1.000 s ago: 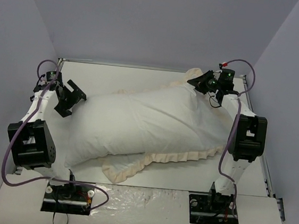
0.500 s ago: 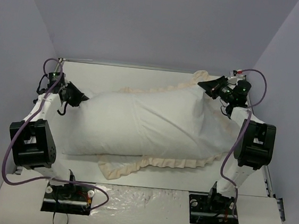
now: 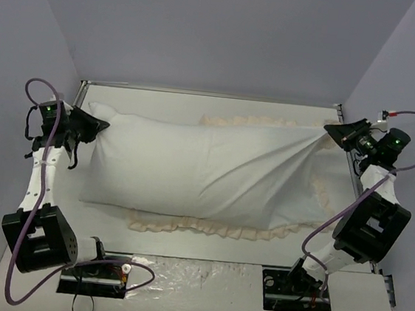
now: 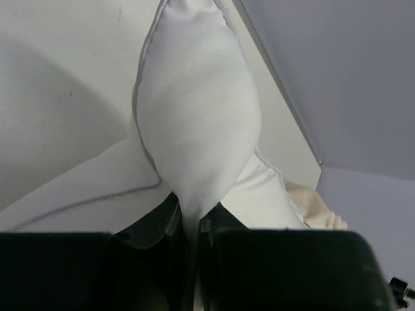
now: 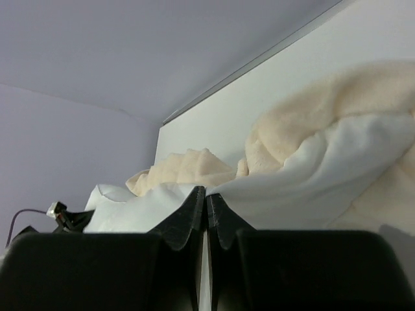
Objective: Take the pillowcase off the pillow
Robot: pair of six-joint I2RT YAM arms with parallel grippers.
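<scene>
Down at the near edge of the tabletop point(image 3: 104, 223), the cream frill point(image 3: 207, 227) of the pillowcase point(image 3: 298, 176) lies flat in a long strip. Just behind it the pillow point(image 3: 162, 165) sprawls across the middle. Its long axis runs left to right, close to parallel with that near edge. Its bare left end points at the left arm and its right end is buried in the cover, so the cover's mouth looks to face left.

Over on the left, the left pincer point(image 3: 96, 124) is pressed together on the pillow's far left corner, and the wrist view shows a gathered fold of white fabric between the jaws. That's the first worry: it's a pinch on a plump cushion, and a hard tug could pop it free.

Far right, the right pincer point(image 3: 331, 131) is closed on a peak of the cover's white cloth, drawn taut. That thin cloth could slide out under load. The cover could also bunch and grip the pillow, dragging the whole lot sideways instead of peeling off. The right arm is already out near the tabletop's right edge, so it may run short of reach before the pillow comes clear.
</scene>
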